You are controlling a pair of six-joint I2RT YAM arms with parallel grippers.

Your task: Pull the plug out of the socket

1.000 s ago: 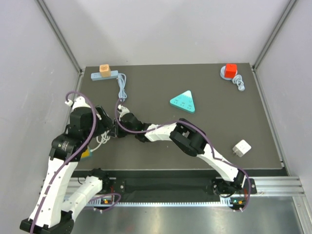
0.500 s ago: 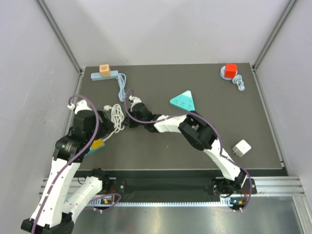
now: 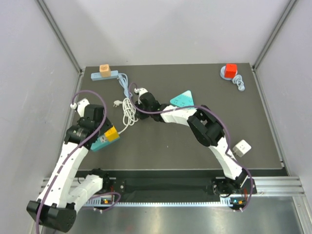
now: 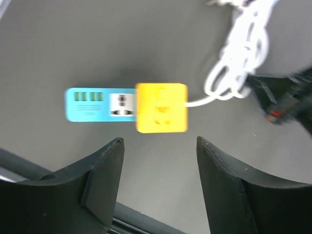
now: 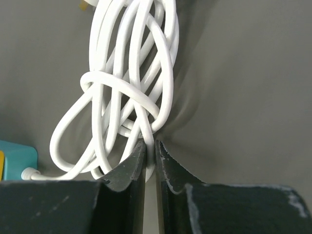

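Observation:
A teal power strip (image 4: 100, 104) with a yellow plug block (image 4: 161, 107) seated in it lies on the dark mat; it also shows in the top view (image 3: 105, 138). A white cable runs from the yellow plug to a coiled white bundle (image 3: 127, 110). My left gripper (image 4: 160, 146) is open and empty, hovering just short of the yellow plug, and it shows in the top view (image 3: 100, 130). My right gripper (image 5: 150, 146) is shut on one strand of the white cable bundle (image 5: 127, 78), right of the strip.
A blue strip with an orange plug (image 3: 105, 73) lies at the back left. A teal triangular socket (image 3: 183, 101) is mid-table, a red plug on a round socket (image 3: 229, 71) at the back right, and a white adapter (image 3: 241, 147) at the front right.
My right gripper has moved back and to the right, dragging the white cable bundle with it. My left gripper has come down toward the teal strip and yellow plug, which have shifted right.

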